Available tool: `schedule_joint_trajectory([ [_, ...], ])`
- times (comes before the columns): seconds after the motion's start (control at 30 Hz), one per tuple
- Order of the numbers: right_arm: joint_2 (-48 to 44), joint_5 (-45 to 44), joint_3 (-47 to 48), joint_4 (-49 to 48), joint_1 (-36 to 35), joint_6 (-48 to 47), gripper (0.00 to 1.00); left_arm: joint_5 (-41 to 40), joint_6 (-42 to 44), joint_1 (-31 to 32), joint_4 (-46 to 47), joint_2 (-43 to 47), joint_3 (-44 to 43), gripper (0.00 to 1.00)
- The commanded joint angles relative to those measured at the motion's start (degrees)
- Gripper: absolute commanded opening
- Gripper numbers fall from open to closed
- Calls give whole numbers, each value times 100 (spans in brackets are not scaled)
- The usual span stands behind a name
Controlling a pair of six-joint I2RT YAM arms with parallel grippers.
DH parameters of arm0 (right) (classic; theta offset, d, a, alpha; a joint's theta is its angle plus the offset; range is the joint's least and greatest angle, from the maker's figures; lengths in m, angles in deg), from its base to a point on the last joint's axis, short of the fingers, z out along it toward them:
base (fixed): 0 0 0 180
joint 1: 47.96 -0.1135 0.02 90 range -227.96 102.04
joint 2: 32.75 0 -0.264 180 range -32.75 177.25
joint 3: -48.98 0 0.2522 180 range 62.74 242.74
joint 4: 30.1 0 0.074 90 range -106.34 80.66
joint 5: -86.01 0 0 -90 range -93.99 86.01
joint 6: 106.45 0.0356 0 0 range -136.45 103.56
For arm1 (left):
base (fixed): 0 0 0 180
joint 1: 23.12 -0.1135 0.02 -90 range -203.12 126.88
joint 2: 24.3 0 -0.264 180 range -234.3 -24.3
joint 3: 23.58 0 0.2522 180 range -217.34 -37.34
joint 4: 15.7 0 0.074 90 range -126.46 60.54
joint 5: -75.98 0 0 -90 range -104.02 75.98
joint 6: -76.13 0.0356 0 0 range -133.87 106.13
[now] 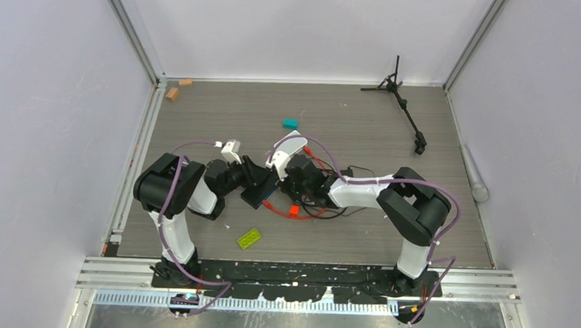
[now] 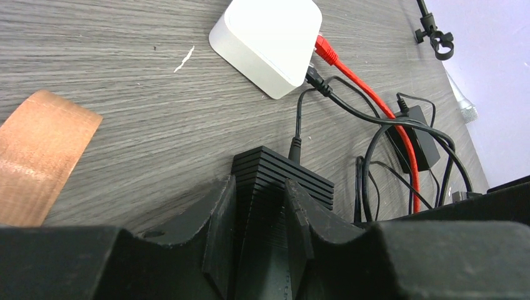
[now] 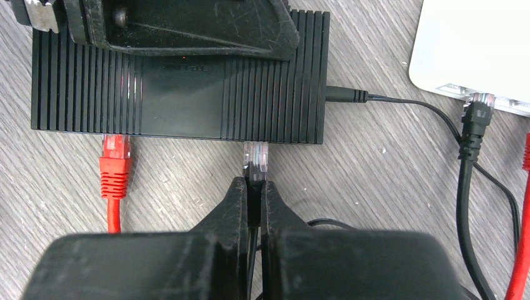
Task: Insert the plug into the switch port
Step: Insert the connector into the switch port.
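The black ribbed switch (image 3: 181, 94) is held tilted up off the table, and my left gripper (image 2: 259, 187) is shut on it, one finger on each side of its corner (image 2: 281, 175). My right gripper (image 3: 254, 187) is shut on the plug (image 3: 255, 156), a clear connector with a black boot and a thin black cable. The plug's tip meets the switch's front edge, right of centre; how deep it sits is hidden. A red cable's connector (image 3: 115, 159) sits in a port further left. In the top view both grippers meet at the switch (image 1: 260, 194).
A white box (image 2: 269, 37) stands beyond the switch with red and black cables plugged in. A black power brick (image 2: 415, 140) and looped wires lie to the right. A green piece (image 1: 249, 238), a teal block (image 1: 290, 123), orange blocks (image 1: 173, 94) and a black stand (image 1: 405, 106) lie around.
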Motion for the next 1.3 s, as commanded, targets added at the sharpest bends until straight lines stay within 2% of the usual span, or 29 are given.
schedule_joint_trajectory([
  [0.0, -499, 143, 535, -1765, -155, 46, 0, 1637, -255, 558, -201, -123, 71, 34],
  [0.2, -484, -129, 504, -1877, -428, 16, 0, 1645, -250, 567, -210, -141, 54, 34],
  [0.47, -163, -1620, 444, -2383, -1002, -1057, 0, 1658, -246, 588, -214, -141, 49, 34],
  [0.7, -104, -1874, 359, -2760, -1097, -1317, 1, 1696, -257, 593, -210, -158, 32, 34],
  [1.0, 417, -2473, 202, -3629, -1382, -1680, 1, 1716, -255, 611, -210, -165, 24, 33],
  [1.27, 579, -2543, 230, -3817, -1446, -1872, 0, 1768, -254, 628, -210, -230, -19, 33],
])
